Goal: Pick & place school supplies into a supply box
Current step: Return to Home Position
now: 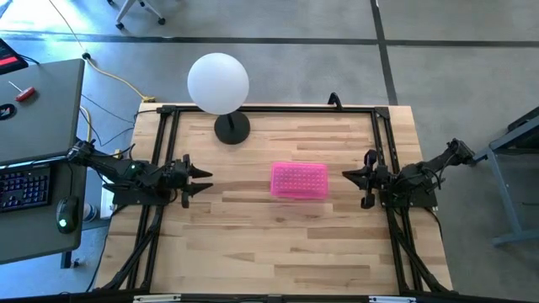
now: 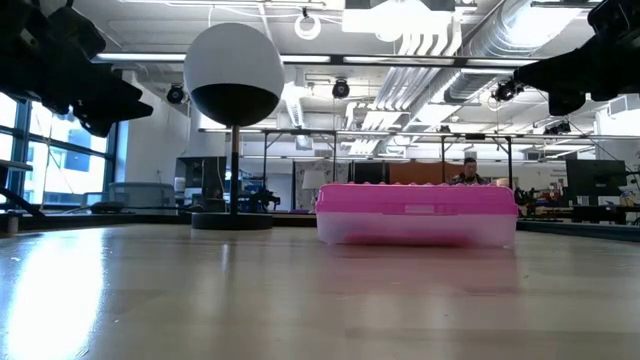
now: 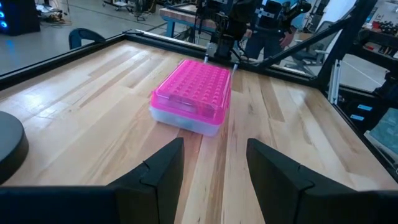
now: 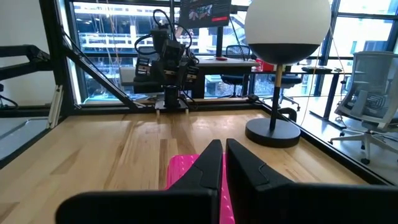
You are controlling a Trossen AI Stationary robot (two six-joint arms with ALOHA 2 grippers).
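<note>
The supply box [image 1: 299, 180], clear with a bright pink textured lid, rests flat on its bottom in the middle of the wooden table; it also shows in the low view [image 2: 415, 213] and the left wrist view [image 3: 193, 96]. Its lid lies closed on it. No pencils, pens or scissors show in any view. My left gripper [image 1: 205, 182] hovers open and empty left of the box, its fingers pointing at it [image 3: 214, 165]. My right gripper [image 1: 345, 175] hovers shut and empty right of the box, whose pink lid [image 4: 183, 171] shows just past its fingers [image 4: 224, 163].
A white globe lamp [image 1: 219, 82] stands on a black round base [image 1: 232, 130] at the table's far left. A black frame rail [image 1: 269, 108] runs around the table. A desk with a keyboard [image 1: 25, 185] stands beyond the left edge. A person [image 2: 470, 172] sits far behind.
</note>
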